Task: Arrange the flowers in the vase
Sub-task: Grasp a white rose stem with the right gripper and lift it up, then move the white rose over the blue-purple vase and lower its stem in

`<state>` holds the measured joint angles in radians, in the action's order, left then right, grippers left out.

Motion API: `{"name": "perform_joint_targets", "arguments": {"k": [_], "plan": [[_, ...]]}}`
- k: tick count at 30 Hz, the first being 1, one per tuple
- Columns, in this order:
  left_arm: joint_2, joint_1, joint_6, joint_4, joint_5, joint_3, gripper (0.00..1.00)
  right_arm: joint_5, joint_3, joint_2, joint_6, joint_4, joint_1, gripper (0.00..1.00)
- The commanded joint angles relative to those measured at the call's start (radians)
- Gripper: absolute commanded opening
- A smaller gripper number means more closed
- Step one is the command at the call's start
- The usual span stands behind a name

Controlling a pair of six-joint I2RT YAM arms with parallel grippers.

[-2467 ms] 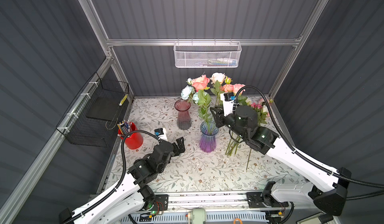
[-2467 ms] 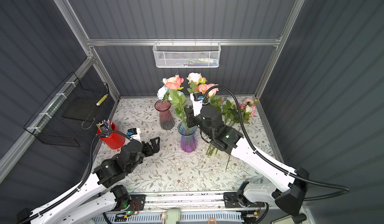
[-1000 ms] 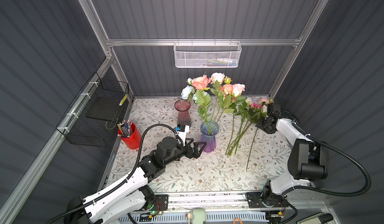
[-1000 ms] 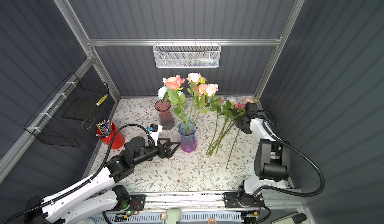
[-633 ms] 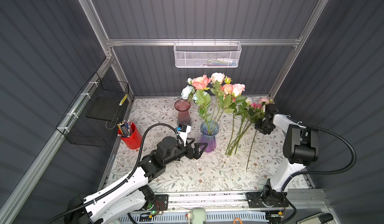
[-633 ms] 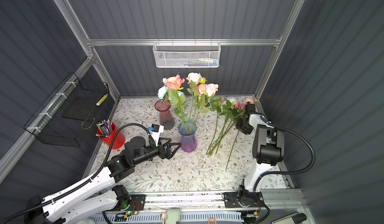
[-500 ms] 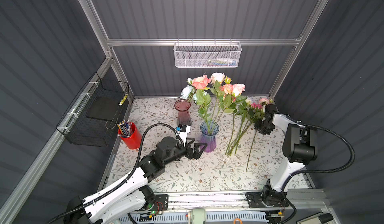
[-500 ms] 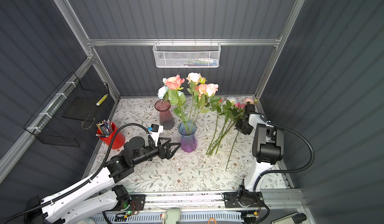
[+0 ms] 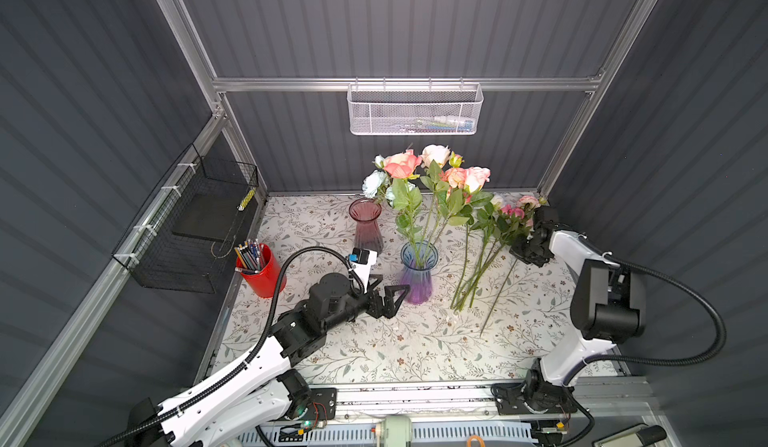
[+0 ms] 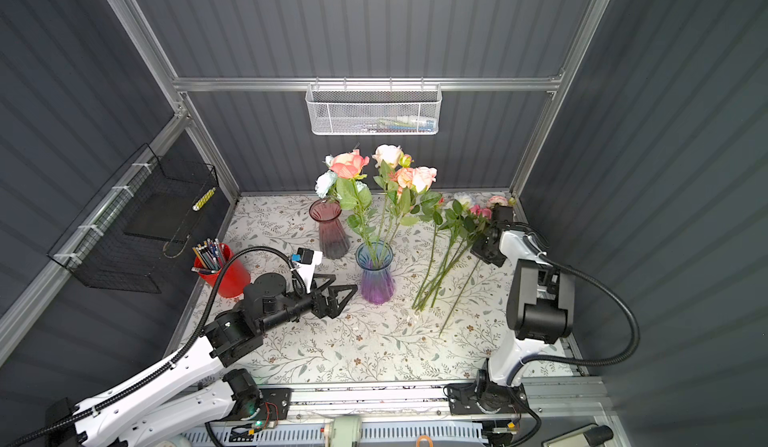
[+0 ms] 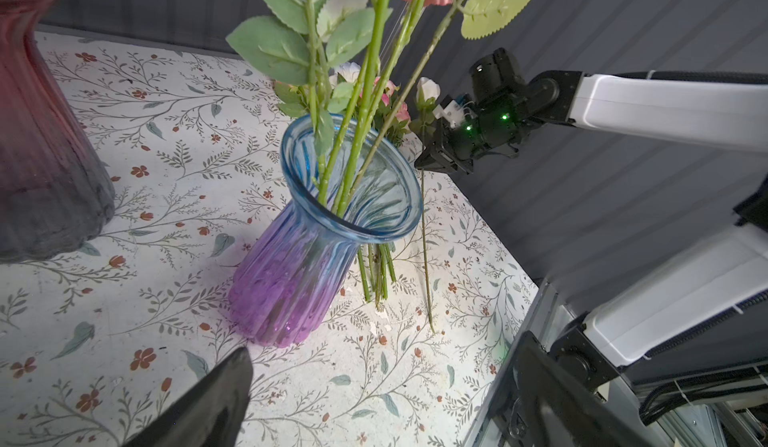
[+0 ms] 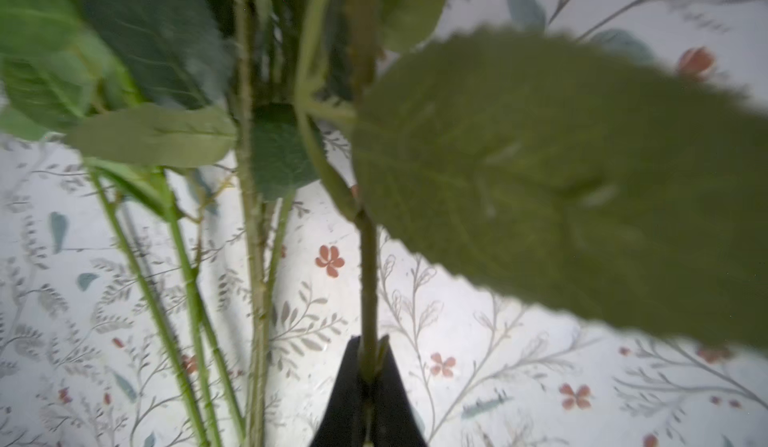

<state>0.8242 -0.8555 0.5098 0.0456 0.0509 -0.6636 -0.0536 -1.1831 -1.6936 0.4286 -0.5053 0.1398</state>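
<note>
1. Right wrist view: the right gripper [image 12: 368,366] is seen clamped shut on one green stem [image 12: 368,278]; blurred leaves are crowded close above it.
2. Loose flowers [image 9: 492,224] are laid on the table [image 9: 415,349] between the blue-purple vase [image 9: 417,274] and the right gripper in both top views; the gripped stem is set just beside that bunch.
3. Standing flowers [image 9: 401,164] are held upright in the blue-purple vase; a red vase [image 9: 365,227] is placed behind it.
4. The left gripper [image 9: 392,289] is held wide open, low beside the vase's base; nothing is gripped by it.
</note>
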Motion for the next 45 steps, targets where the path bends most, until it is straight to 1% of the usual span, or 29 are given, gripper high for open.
{"name": "perform_joint_targets", "arguments": {"k": [1, 4, 6, 7, 9, 10, 12, 14, 16, 19, 22, 24, 27, 32, 35, 39, 42, 45], "plan": [[-0.030, 0.001, -0.034, 0.046, -0.040, -0.049, 0.99, 0.053, 0.028, 0.138, 0.012, 0.011, -0.048, 0.03], [-0.051, 0.001, -0.036, 0.077, -0.084, -0.059, 0.99, 0.091, 0.049, 0.290, 0.017, 0.010, -0.086, 0.03], [-0.069, 0.002, -0.031, 0.111, -0.144, -0.067, 0.99, 0.121, 0.040, 0.390, 0.016, -0.008, -0.113, 0.02], [-0.079, 0.000, -0.019, 0.133, -0.192, -0.070, 0.99, 0.138, 0.031, 0.452, 0.010, -0.011, -0.136, 0.02], [-0.103, 0.001, 0.022, 0.169, -0.311, -0.067, 0.99, 0.164, 0.013, 0.537, -0.001, -0.004, -0.183, 0.02], [-0.120, 0.001, 0.065, 0.198, -0.401, -0.060, 0.99, 0.181, 0.000, 0.594, -0.006, 0.003, -0.218, 0.02], [-0.151, 0.001, 0.165, 0.267, -0.588, -0.048, 0.99, 0.225, -0.034, 0.665, -0.023, 0.013, -0.289, 0.02], [-0.177, 0.002, 0.297, 0.375, -0.769, -0.037, 0.99, 0.271, -0.064, 0.721, -0.041, 0.044, -0.370, 0.01], [-0.193, 0.001, 0.396, 0.468, -0.856, -0.036, 0.99, 0.286, -0.081, 0.759, -0.062, 0.105, -0.445, 0.01], [-0.217, 0.001, 0.427, 0.496, -0.852, -0.027, 0.99, 0.327, -0.103, 0.791, -0.085, 0.207, -0.542, 0.00], [-0.228, 0.002, 0.430, 0.509, -0.838, -0.028, 1.00, 0.333, -0.143, 0.776, -0.097, 0.277, -0.605, 0.00], [-0.230, 0.003, 0.443, 0.539, -0.844, -0.039, 0.99, 0.321, -0.197, 0.732, -0.115, 0.292, -0.646, 0.00], [-0.242, 0.001, 0.454, 0.571, -0.856, -0.050, 0.99, 0.333, -0.292, 0.646, -0.155, 0.286, -0.711, 0.00], [-0.270, 0.001, 0.434, 0.557, -0.843, -0.057, 0.99, 0.341, -0.423, 0.517, -0.218, 0.298, -0.807, 0.00], [-0.269, 0.001, 0.430, 0.558, -0.838, -0.065, 0.99, 0.346, -0.470, 0.458, -0.256, 0.320, -0.844, 0.01], [-0.263, 0.003, 0.425, 0.558, -0.829, -0.067, 1.00, 0.354, -0.496, 0.385, -0.287, 0.341, -0.856, 0.00], [-0.263, 0.001, 0.424, 0.563, -0.827, -0.067, 0.99, 0.339, -0.479, 0.351, -0.280, 0.345, -0.859, 0.00], [-0.270, 0.002, 0.426, 0.563, -0.830, -0.057, 0.99, 0.335, -0.422, 0.345, -0.260, 0.346, -0.872, 0.02]]}}
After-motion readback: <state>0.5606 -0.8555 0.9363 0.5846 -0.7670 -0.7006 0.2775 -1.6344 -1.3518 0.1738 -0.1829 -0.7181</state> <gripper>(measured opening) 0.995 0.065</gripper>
